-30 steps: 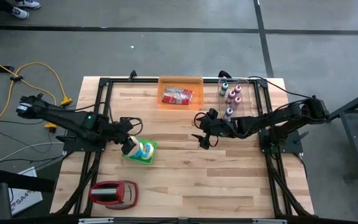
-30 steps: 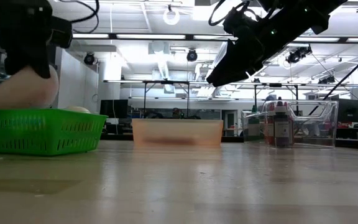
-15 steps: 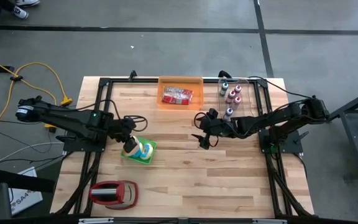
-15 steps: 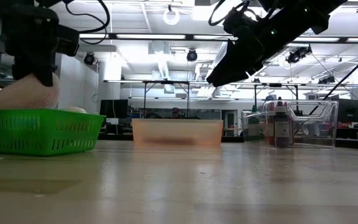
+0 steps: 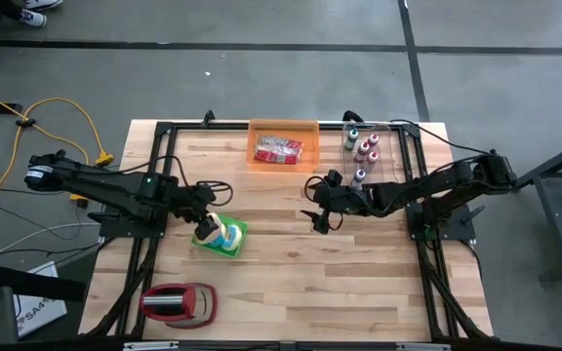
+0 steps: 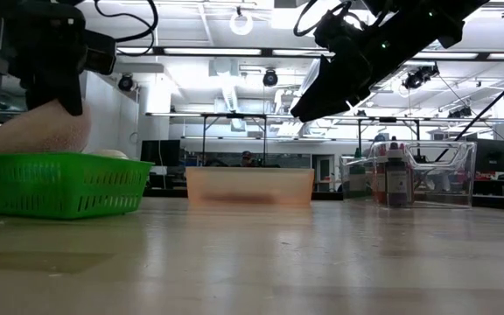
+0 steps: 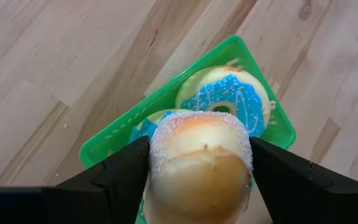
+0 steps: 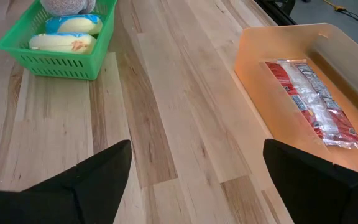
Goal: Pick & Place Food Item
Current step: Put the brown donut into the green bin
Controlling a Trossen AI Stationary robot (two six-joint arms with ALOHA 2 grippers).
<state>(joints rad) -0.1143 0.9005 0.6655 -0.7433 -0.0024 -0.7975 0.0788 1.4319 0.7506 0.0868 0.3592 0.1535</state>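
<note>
Sugar-dusted round bun (image 7: 199, 163), pale and golden on top, sits between the left jaws (image 7: 197, 168) directly over the green plastic mesh basket (image 7: 102, 149); the two dark fingers (image 7: 124, 174) flank its sides closely, but whether they are still gripping it or have just let go cannot be told. In the low view the bun (image 6: 38, 131) rests on the basket's contents and rises above the green rim (image 6: 59, 184), with the left jaws (image 6: 52, 83) right above it. Under and just beyond the bun lie two doughnuts with blue icing and sprinkles: one (image 7: 225, 99) fully seen, one (image 7: 143, 127) mostly hidden beneath the bun.

Well apart from the left jaws, the right jaws (image 5: 317, 216) hang released and empty above the middle of the pale wooden worktop (image 5: 291, 283). Beyond them, at the far edge, stands one orange translucent tray (image 5: 283, 146) holding a red-and-white packet (image 8: 309, 99), and beside it one clear plastic bin (image 5: 383, 136) with five small bottles (image 5: 364, 151). One red and silver toaster-like appliance (image 5: 177, 303) stands at the near edge of the worktop, on the left arm's side.
</note>
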